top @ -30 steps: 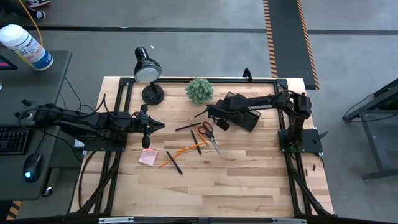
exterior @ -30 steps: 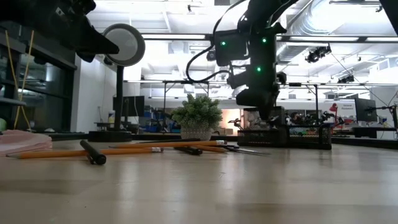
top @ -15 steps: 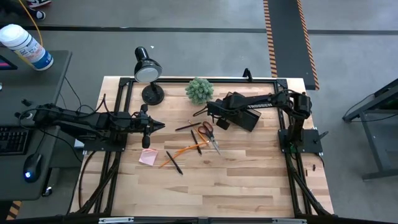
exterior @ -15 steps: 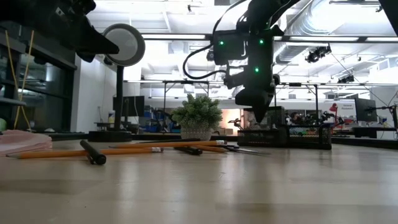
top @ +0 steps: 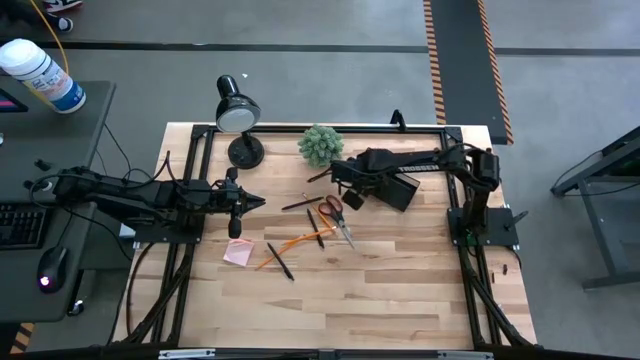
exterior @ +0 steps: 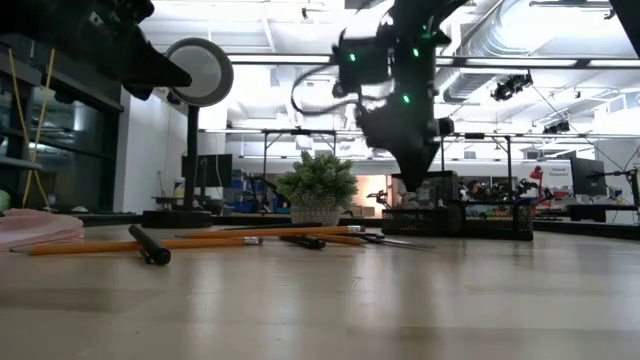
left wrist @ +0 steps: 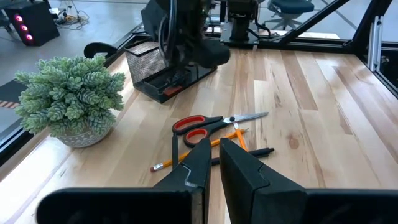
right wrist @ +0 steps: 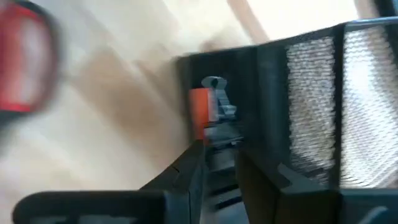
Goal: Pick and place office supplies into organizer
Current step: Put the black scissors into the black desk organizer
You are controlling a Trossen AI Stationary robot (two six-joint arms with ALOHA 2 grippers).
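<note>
Inside the mesh-walled organizer [right wrist: 311, 93], an orange clip [right wrist: 202, 112].

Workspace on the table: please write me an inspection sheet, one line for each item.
Surface: wooden table, mostly bare at the near side.
Job's things: black organizer at the back right; red-handled scissors, pencils, a black pen and a pink sticky pad loose mid-table.
Clutter: green plant, desk lamp.
Grippers: right pincer beside the organizer, empty; left pincer waits at the left, shut, empty.
Cables: black cable behind the left arm.
Surroundings: white bottle, keyboard on the side desk.
</note>
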